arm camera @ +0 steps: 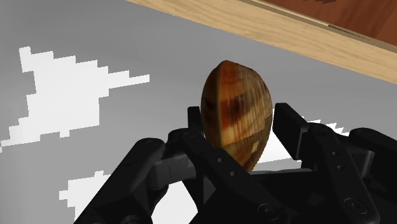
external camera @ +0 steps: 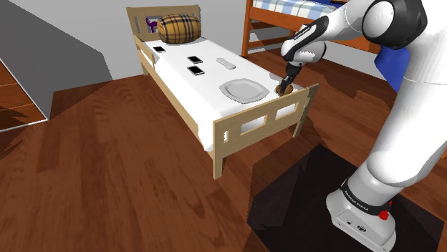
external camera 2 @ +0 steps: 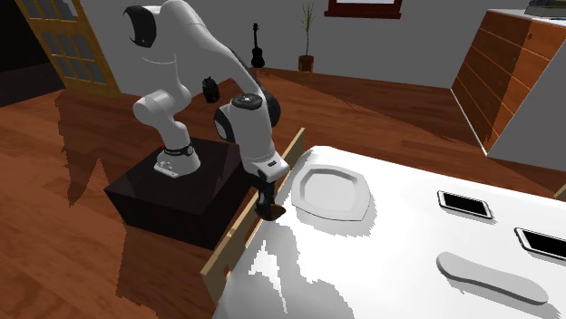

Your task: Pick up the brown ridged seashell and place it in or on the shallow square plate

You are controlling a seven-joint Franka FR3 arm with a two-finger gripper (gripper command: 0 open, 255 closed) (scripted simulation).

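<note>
We see the black gripper [external camera 2: 267, 210] at the foot-end corner of the white bed [external camera: 215, 79], just beside the wooden footboard [external camera: 231, 134]. Its 2 fingers [arm camera: 289, 127] pinch the brown ridged seashell [arm camera: 236, 113] from both sides, with the shell standing on edge between them. We cannot tell if the shell clears the sheet. The shallow square plate [external camera: 242, 89], pale grey, lies on the mattress near the gripper but apart from it, toward the shoulder view's left. 3 phones [external camera: 195, 70] and 1 plaid pillow [external camera: 179, 28] sit farther up the bed.
</note>
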